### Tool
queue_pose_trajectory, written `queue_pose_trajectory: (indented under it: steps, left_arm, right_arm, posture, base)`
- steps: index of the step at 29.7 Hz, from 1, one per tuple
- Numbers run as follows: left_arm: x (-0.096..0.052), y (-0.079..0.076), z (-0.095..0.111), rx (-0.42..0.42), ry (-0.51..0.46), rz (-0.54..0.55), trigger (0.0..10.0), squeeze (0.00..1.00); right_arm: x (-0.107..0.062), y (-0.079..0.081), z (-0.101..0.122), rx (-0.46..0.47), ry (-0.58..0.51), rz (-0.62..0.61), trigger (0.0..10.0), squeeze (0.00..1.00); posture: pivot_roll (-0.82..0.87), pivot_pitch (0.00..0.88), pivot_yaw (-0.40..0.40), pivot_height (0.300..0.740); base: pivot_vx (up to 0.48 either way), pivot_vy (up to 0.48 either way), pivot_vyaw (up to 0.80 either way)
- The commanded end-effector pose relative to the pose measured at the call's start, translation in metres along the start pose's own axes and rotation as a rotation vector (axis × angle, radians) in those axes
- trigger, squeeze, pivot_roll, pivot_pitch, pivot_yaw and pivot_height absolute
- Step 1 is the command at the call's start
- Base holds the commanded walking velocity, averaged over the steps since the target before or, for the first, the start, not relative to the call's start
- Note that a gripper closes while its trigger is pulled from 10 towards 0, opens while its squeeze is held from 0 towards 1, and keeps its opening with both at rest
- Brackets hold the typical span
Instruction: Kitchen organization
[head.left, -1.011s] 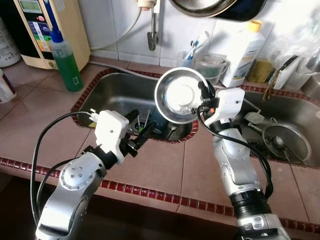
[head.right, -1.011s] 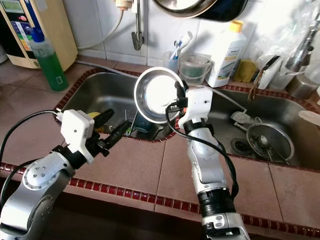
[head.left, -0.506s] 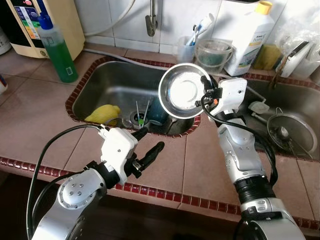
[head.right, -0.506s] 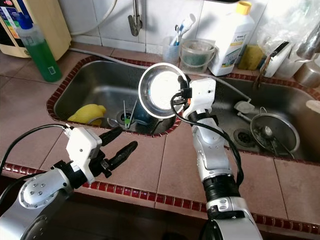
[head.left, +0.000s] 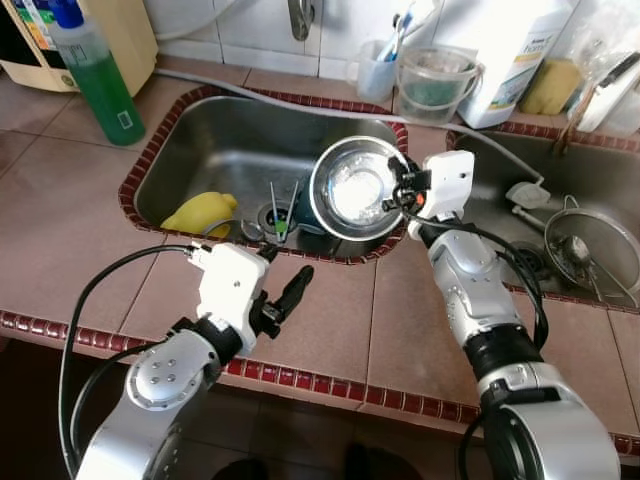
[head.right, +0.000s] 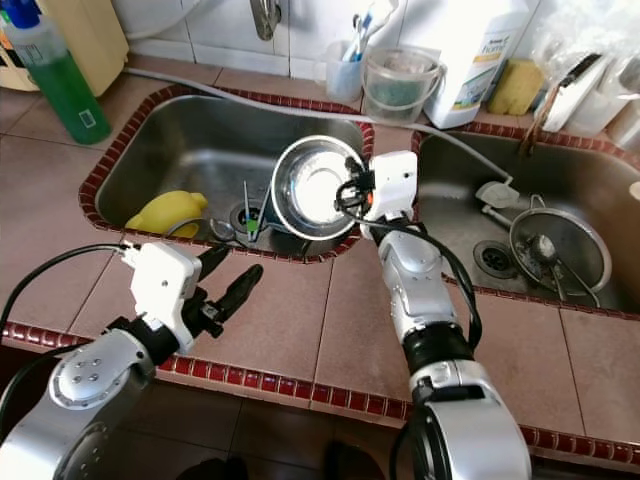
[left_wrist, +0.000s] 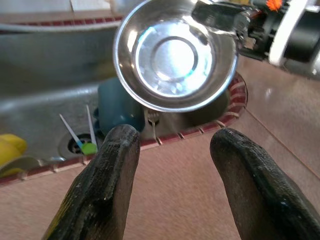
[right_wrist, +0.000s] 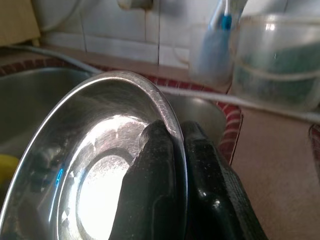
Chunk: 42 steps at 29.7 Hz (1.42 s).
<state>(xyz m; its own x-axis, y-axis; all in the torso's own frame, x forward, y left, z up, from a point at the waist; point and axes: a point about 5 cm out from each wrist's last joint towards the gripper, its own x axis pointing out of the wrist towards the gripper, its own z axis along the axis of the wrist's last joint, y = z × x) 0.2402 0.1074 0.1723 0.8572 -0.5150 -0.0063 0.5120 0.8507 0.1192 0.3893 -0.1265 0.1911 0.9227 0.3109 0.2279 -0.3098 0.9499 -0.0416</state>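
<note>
A shiny steel bowl (head.left: 355, 188) hangs tilted over the right end of the left sink (head.left: 215, 165). My right gripper (head.left: 400, 185) is shut on its rim, one finger inside and one outside, as the right wrist view shows (right_wrist: 172, 145). My left gripper (head.left: 285, 285) is open with nothing between its fingers, above the tiled counter (head.left: 330, 320) just in front of the sink. In the left wrist view the bowl (left_wrist: 175, 55) lies beyond the two spread fingertips (left_wrist: 120, 145).
In the left sink lie a yellow sponge-like thing (head.left: 200, 212), a blue cup (head.left: 305, 218) and utensils by the drain. A green soap bottle (head.left: 100, 80) stands back left. Clear containers (head.left: 435, 80) and a white bottle (head.left: 510, 45) line the back. A strainer (head.left: 590, 240) rests in the right sink.
The camera has tipped down and closer. The right gripper has brought the bowl lower over the sink. The left gripper has come down over the counter.
</note>
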Motion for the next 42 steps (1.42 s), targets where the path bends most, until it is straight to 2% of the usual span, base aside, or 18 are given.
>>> queue_pose_trajectory:
  steps: [1, 8, 16, 17, 18, 34, 42]
  left_arm:
    - [-0.001, -0.006, -0.001, 0.0, 0.012, -0.008, 10.0, 0.0]
    - [0.001, -0.012, 0.009, -0.03, -0.014, -0.021, 10.0, 0.0]
    - [0.001, -0.017, 0.016, -0.026, -0.032, -0.027, 10.0, 0.0]
    - [0.002, -0.017, 0.016, -0.027, -0.031, -0.027, 10.0, 0.0]
    - [0.002, -0.017, 0.016, -0.028, -0.03, -0.027, 10.0, 0.0]
    - [0.001, -0.017, 0.02, -0.04, -0.029, -0.018, 10.0, 0.0]
    - [0.005, -0.013, 0.02, -0.035, -0.035, 0.0, 10.0, 0.0]
  right_arm:
    - [0.001, -0.003, -0.001, 0.017, 0.005, 0.002, 10.0, 0.0]
    - [0.008, 0.0, 0.001, 0.046, 0.016, 0.043, 10.0, 0.0]
    - [0.019, 0.008, 0.008, 0.071, 0.024, 0.075, 10.0, 0.0]
    - [0.02, 0.008, 0.009, 0.078, 0.026, 0.08, 10.0, 0.87]
    - [0.021, 0.009, 0.009, 0.088, 0.027, 0.085, 10.0, 1.0]
    - [0.026, 0.017, 0.01, 0.096, 0.056, 0.124, 10.0, 1.0]
    - [0.027, 0.014, 0.019, 0.09, -0.013, 0.119, 10.0, 1.0]
  posture:
    - [-0.1, 0.289, -0.032, 0.732]
    - [-0.1, 0.295, -0.034, 0.732]
    - [-0.1, 0.302, -0.035, 0.732]
    - [-0.09, 0.303, -0.036, 0.732]
    - [-0.09, 0.303, -0.036, 0.732]
    - [-0.09, 0.311, -0.044, 0.732]
    - [-0.09, 0.29, -0.051, 0.732]
  base:
    - [0.0, 0.0, 0.0]
    - [0.0, 0.0, 0.0]
    - [0.0, 0.0, 0.0]
    - [0.0, 0.0, 0.0]
    - [0.0, 0.0, 0.0]
    - [0.0, 0.0, 0.0]
    - [0.0, 0.0, 0.0]
